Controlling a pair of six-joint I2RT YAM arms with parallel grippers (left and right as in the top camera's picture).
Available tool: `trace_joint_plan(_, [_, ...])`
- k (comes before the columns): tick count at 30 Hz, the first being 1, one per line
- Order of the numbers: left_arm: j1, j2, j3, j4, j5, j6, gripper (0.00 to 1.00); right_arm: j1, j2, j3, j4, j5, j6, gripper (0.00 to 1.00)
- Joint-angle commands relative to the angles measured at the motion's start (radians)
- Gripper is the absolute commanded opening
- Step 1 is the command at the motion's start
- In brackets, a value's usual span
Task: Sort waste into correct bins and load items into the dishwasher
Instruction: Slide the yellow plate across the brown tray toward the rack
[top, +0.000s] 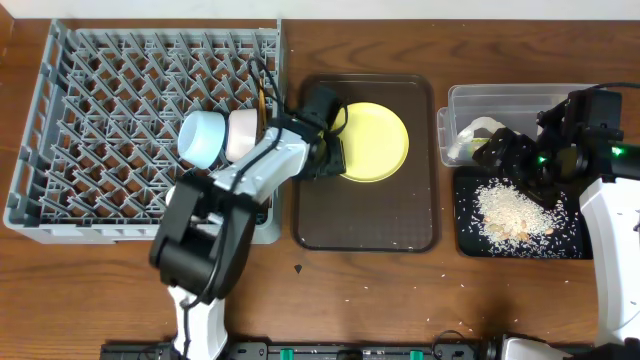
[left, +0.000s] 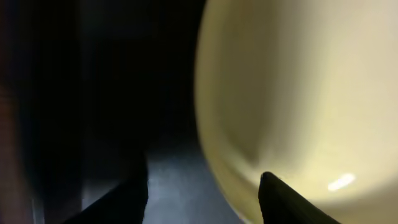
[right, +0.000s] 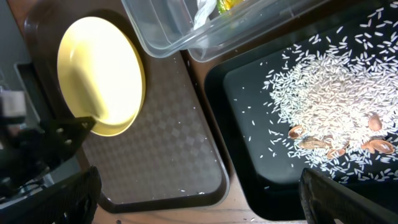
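The round yellow plate (top: 378, 140) lies on the dark brown serving tray (top: 365, 225). My left gripper (top: 328, 152) is open at the plate's left edge. In the left wrist view (left: 202, 180) one finger is over the plate (left: 298, 93) and the other over the tray, with the rim between them. My right gripper (top: 503, 150) is open and empty above the black tray (top: 470, 235), which holds the rice grains (top: 510, 210). The clear tub (top: 500, 100) holds the crumpled white paper (top: 470, 135) and the wrapper (right: 227, 5). The grey dish rack (top: 110, 130) holds the light blue bowl (top: 203, 135), a whitish bowl or cup (top: 243, 135) and the chopsticks (top: 262, 95).
The right wrist view (right: 196, 186) shows the plate (right: 99, 74), the tub (right: 180, 31), the rice (right: 336, 93) with a few brown bits, and stray grains on the brown tray (right: 155, 155). A few grains lie on the wooden table (top: 450, 325) near the front.
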Motion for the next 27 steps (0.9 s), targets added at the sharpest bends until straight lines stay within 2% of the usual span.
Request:
trace_joint_plan(1, [-0.004, 0.047, -0.008, 0.041, 0.086, -0.051, 0.54, 0.019, -0.009, 0.009, -0.002, -0.005, 0.005, 0.99])
trace_joint_plan(4, [-0.012, 0.065, -0.008, 0.094, 0.168, -0.051, 0.52, 0.023, -0.009, 0.009, -0.001, -0.005, 0.005, 0.99])
trace_joint_plan(8, [-0.029, 0.067, -0.008, 0.121, 0.173, -0.051, 0.52, 0.023, -0.009, 0.009, -0.001, -0.005, 0.005, 0.99])
trace_joint_plan(11, [-0.032, 0.069, -0.009, 0.153, 0.191, -0.043, 0.45, 0.023, -0.009, 0.009, 0.003, -0.004, 0.005, 0.99])
trace_joint_plan(14, [-0.039, 0.074, -0.009, 0.219, 0.264, 0.026, 0.44, 0.023, -0.009, 0.009, 0.014, -0.004, 0.005, 0.99])
trace_joint_plan(17, [-0.048, 0.081, -0.009, 0.224, 0.251, 0.040, 0.39, 0.023, -0.009, 0.009, 0.018, -0.006, 0.005, 0.99])
trace_joint_plan(20, [-0.049, 0.100, -0.010, 0.225, 0.248, 0.051, 0.33, 0.023, -0.009, 0.009, 0.014, -0.008, 0.005, 0.99])
trace_joint_plan(23, [-0.048, 0.130, -0.010, 0.232, 0.248, 0.051, 0.19, 0.023, -0.009, 0.009, 0.013, -0.008, 0.005, 0.99])
trace_joint_plan(24, [-0.048, 0.143, -0.010, 0.232, 0.248, 0.051, 0.10, 0.023, -0.009, 0.009, 0.013, -0.008, 0.005, 0.99])
trace_joint_plan(27, [-0.048, 0.162, -0.010, 0.232, 0.248, 0.062, 0.08, 0.023, -0.009, 0.009, 0.013, -0.008, 0.005, 0.99])
